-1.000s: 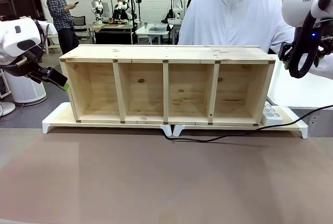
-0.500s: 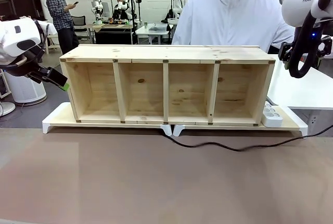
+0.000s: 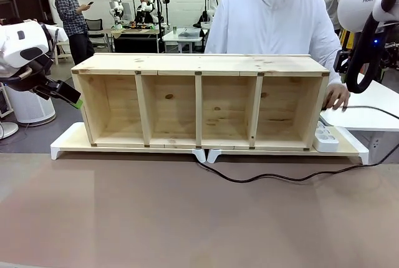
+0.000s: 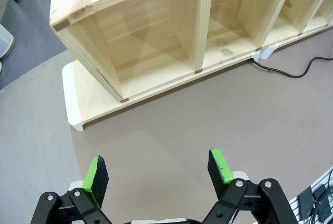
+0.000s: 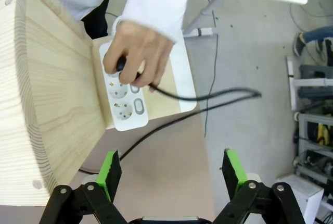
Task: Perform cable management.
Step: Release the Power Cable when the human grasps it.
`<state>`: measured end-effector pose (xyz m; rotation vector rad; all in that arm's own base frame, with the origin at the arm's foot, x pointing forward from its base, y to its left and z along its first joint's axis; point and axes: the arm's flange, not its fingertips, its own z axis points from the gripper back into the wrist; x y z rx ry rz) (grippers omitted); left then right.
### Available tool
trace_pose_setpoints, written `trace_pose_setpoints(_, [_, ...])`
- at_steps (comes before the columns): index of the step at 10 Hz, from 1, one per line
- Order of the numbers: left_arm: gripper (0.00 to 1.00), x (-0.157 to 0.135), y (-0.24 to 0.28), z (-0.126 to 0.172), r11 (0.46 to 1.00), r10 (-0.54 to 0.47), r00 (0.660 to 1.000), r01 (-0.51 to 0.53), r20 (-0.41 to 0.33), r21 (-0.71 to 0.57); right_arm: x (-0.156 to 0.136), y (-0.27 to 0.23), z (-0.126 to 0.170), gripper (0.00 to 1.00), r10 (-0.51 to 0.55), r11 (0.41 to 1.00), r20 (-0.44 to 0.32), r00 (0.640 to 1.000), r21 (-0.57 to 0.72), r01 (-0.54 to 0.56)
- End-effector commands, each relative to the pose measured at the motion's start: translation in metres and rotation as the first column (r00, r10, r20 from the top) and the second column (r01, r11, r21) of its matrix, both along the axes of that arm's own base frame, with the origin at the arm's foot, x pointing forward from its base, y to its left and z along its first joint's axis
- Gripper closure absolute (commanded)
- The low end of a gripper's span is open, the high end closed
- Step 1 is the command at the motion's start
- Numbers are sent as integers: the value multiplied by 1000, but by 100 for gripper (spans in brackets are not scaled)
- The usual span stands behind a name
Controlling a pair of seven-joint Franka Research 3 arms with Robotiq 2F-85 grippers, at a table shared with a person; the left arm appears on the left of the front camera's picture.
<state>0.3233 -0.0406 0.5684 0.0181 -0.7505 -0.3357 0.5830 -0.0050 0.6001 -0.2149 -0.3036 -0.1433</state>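
Note:
The cable (image 3: pixel 280 178) is a thin black cord that leaves the gap under the wooden shelf (image 3: pixel 199 100) and snakes right across the brown table. In the right wrist view a person's hand (image 5: pixel 138 52) holds the cable's plug (image 5: pixel 120 63) against the white power strip (image 5: pixel 125 96), and the cable (image 5: pixel 208 96) loops away and back beneath it. My right gripper (image 5: pixel 171 168) hangs open above the strip, holding nothing. My left gripper (image 4: pixel 157 171) is open and empty over bare table in front of the shelf's left end, and it appears left of the shelf (image 3: pixel 73 98) in the front view.
The four-bay shelf stands on two white risers (image 3: pixel 68 143). The power strip (image 3: pixel 324 137) lies on the right riser beside the shelf's end. The person stands behind the shelf with a hand (image 3: pixel 336 96) near the strip. A white side table (image 3: pixel 368 109) is at the right.
The person has shifted and brought a hand down to the power strip. The cable's right part has moved and now bends differently on the table. Both arms have stayed still.

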Motion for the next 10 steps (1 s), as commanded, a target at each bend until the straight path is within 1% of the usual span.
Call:
trace_pose_setpoints(1, [0, 0, 1, 0, 1000, 6, 1000, -6, -1, -5, 0, -1, 0, 0, -4, 1000, -2, 1000, 5, 4])
trace_pose_setpoints(10, [0, 0, 1, 0, 1000, 6, 1000, -6, -1, -5, 0, -1, 0, 0, -4, 1000, -2, 1000, 5, 4])
